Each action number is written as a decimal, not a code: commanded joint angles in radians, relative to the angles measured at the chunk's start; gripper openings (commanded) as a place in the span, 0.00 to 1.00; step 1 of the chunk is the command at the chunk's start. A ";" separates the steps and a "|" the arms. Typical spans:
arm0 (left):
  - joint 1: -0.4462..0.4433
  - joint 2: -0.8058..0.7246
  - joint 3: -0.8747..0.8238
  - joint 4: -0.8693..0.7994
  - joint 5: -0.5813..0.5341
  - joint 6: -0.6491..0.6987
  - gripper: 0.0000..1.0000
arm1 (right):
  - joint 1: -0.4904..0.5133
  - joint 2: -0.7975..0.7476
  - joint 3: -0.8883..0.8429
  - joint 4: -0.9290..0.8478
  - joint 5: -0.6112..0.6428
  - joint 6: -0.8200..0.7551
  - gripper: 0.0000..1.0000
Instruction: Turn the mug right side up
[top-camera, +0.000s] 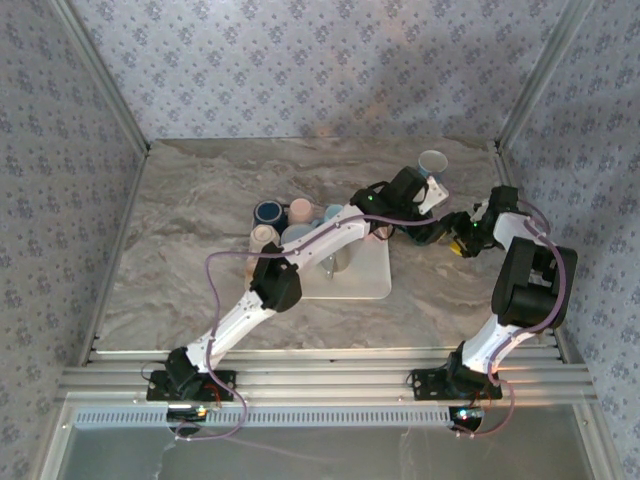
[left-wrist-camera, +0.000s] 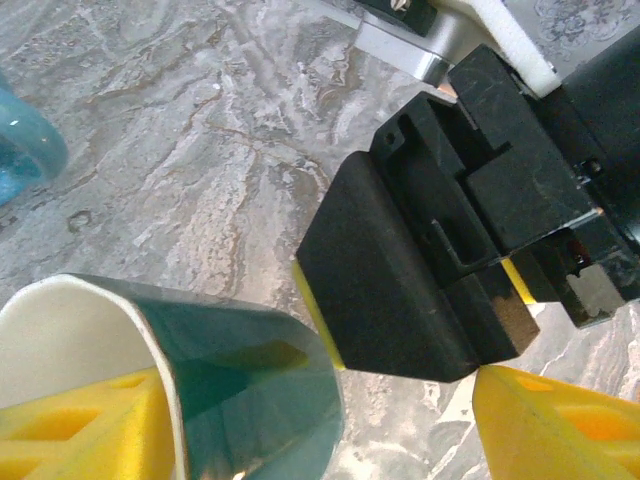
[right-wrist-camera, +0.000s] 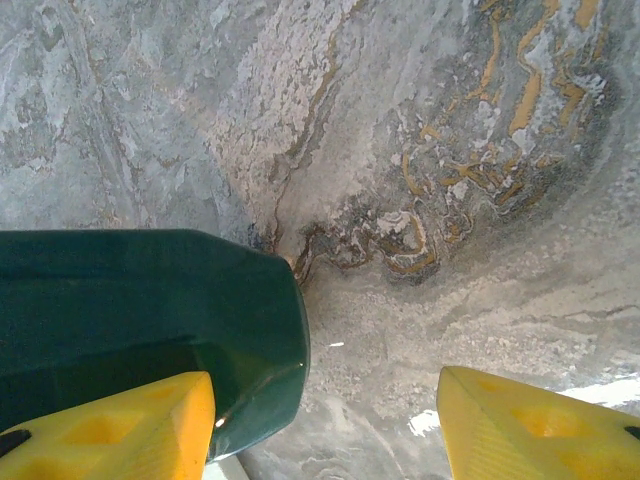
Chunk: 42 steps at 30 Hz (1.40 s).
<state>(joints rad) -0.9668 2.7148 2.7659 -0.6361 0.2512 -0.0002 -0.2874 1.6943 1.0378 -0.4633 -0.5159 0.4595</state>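
The green mug (left-wrist-camera: 250, 385) sits right of centre on the marbled surface (left-wrist-camera: 180, 150), where the two arms meet. It is neither mouth-down nor upright: it looks tipped onto its side, white inside showing, though I cannot tell how much of it rests on the surface.

The left hand (left-wrist-camera: 320, 440) is spread wide. One yellow finger (left-wrist-camera: 80, 425) is inside the mug's mouth and the other is well clear to the right, so it grips nothing. The right hand (right-wrist-camera: 325, 430) is also released, with one pad lying against the mug's dark outer wall and the other finger apart over bare surface. In the left wrist view, that pad touches the mug's side.

The job looks to be mid-turn, with the righting not yet done. The next move calls for the left hand to pinch the rim wall and swing the mouth upward. The right hand should brace the outside so the mug does not roll. A cluster of other mugs (top-camera: 290, 220) stands to the left.
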 joint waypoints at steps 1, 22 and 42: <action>-0.009 0.032 0.029 0.036 0.059 -0.030 0.75 | -0.003 0.007 0.021 -0.017 -0.010 0.011 0.63; -0.034 0.040 0.024 0.048 0.138 -0.073 0.74 | -0.061 -0.063 -0.087 -0.010 0.040 0.037 0.66; -0.051 -0.010 0.032 0.076 0.173 -0.086 0.74 | -0.148 -0.213 -0.156 -0.049 0.057 0.035 0.71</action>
<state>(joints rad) -1.0195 2.7388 2.7659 -0.6010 0.3901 -0.0734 -0.4152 1.5227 0.9012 -0.4717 -0.4736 0.4892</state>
